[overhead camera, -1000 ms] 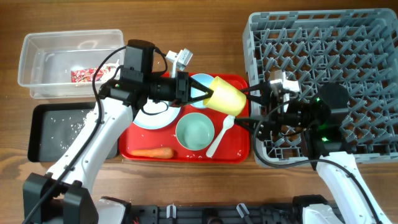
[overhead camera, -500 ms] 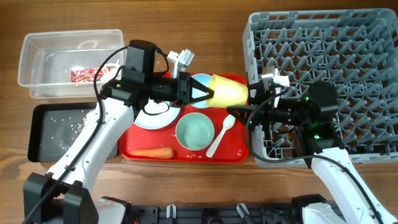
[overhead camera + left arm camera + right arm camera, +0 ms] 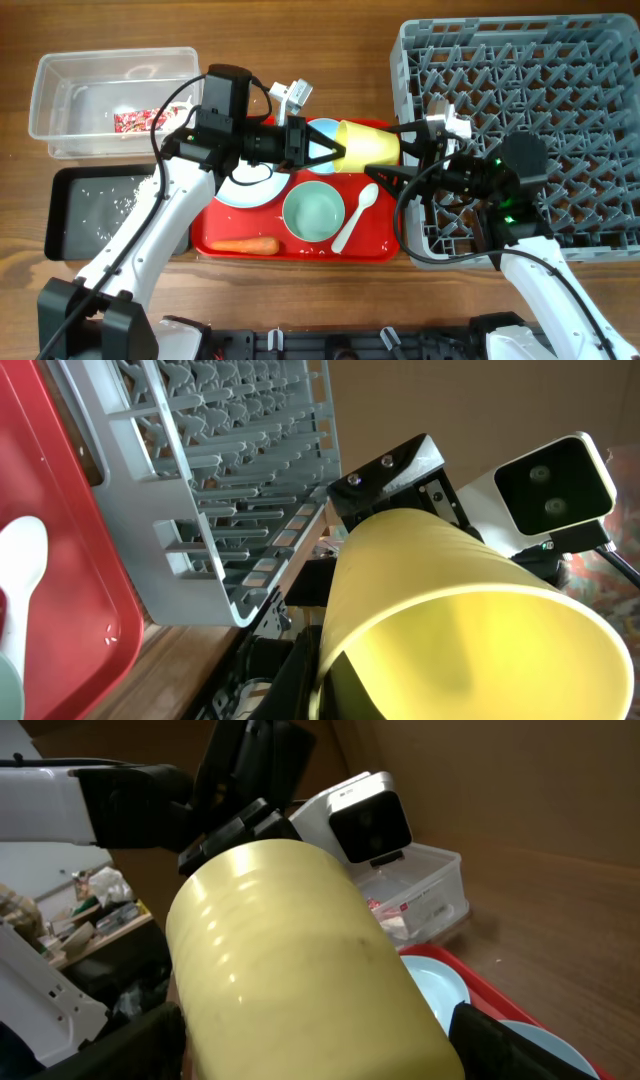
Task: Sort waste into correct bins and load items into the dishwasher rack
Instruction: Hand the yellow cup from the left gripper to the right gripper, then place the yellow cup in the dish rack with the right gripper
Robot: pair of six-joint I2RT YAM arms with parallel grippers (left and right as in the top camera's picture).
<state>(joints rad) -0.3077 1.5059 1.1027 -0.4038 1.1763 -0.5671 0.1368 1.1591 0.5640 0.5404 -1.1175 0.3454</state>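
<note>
The yellow cup [image 3: 368, 145] lies on its side in the air between both grippers, over the red tray's right edge. My left gripper [image 3: 335, 152] is shut on its rim; the cup fills the lower right of the left wrist view [image 3: 450, 620]. My right gripper [image 3: 396, 150] is open with its fingers spread either side of the cup's base [image 3: 290, 950]. The grey dishwasher rack [image 3: 560, 100] stands at the right. The pale green bowl [image 3: 313, 212], white spoon [image 3: 355, 216], carrot [image 3: 245, 245], light blue plate [image 3: 245, 187] and light blue bowl [image 3: 322, 133] are on the red tray. No tissue shows.
The red tray [image 3: 385, 250] sits mid-table against the rack. The clear tub [image 3: 60, 100] at the far left holds the red-and-white wrapper [image 3: 138, 121]. The black tray [image 3: 70, 230] below it holds rice scraps [image 3: 125, 200].
My right gripper moved left to the cup's base and began closing its fingers around it. The cup swung level in the still left gripper.
</note>
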